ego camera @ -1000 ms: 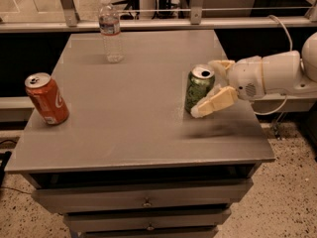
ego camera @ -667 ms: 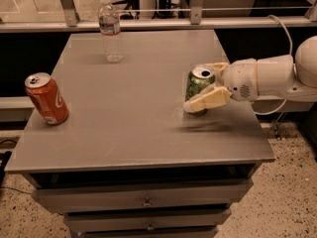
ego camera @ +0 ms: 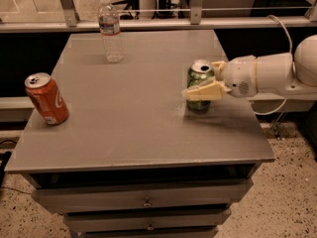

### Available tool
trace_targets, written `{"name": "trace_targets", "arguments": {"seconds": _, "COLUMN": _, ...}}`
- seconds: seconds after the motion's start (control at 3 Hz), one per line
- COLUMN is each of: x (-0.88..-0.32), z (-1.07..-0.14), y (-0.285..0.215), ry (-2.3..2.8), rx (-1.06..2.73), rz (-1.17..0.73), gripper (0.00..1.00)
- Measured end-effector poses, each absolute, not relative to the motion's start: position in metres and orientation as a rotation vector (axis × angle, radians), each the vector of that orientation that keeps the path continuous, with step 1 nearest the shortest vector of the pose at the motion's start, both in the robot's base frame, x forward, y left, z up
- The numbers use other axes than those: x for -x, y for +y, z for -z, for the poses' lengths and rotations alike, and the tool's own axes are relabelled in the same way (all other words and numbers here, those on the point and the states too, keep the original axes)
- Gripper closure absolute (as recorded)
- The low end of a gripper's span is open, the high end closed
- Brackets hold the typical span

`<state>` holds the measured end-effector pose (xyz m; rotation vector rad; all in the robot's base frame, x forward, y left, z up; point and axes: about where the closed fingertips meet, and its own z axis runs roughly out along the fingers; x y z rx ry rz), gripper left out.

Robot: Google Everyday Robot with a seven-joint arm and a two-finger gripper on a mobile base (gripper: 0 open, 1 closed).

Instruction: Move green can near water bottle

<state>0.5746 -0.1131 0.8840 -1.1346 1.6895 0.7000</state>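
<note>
Camera view, nearest to us: the drawers (ego camera: 146, 202) under the grey surface (ego camera: 133, 128), then a red cola can (ego camera: 46, 99) standing near the front left edge. Farther back on the right, the gripper (ego camera: 202, 83) reaches in from the side, and we see its pale fingers (ego camera: 205, 90) closing around the green can (ego camera: 199, 76), which stands upright at or just above the surface. At the far edge, left of centre, stands the water bottle (ego camera: 111, 31), well apart from the can. We judge the grasp not yet done; carrying the can across to the bottle and releasing it are also left.
</note>
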Motion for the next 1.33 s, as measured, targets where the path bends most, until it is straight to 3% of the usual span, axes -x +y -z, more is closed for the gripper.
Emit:
{"name": "trace_targets", "arguments": {"seconds": 0.33, "x": -0.5881, "z": -0.9151, "y": -0.1248, "ry": 1.692, "rx": 1.143, "rz": -0.621, "gripper": 0.87}}
{"name": "trace_targets", "arguments": {"seconds": 0.67, "x": -0.5921, "z": -0.9231, "y": -0.127, "ry": 1.693, "rx": 1.142, "rz": -0.604, "gripper": 1.0}}
{"name": "trace_targets", "arguments": {"seconds": 1.33, "x": -0.5965, "z": -0.9241, "y": -0.1215, "ry": 1.678, "rx": 1.128, "rz": -0.61, "gripper": 1.0}}
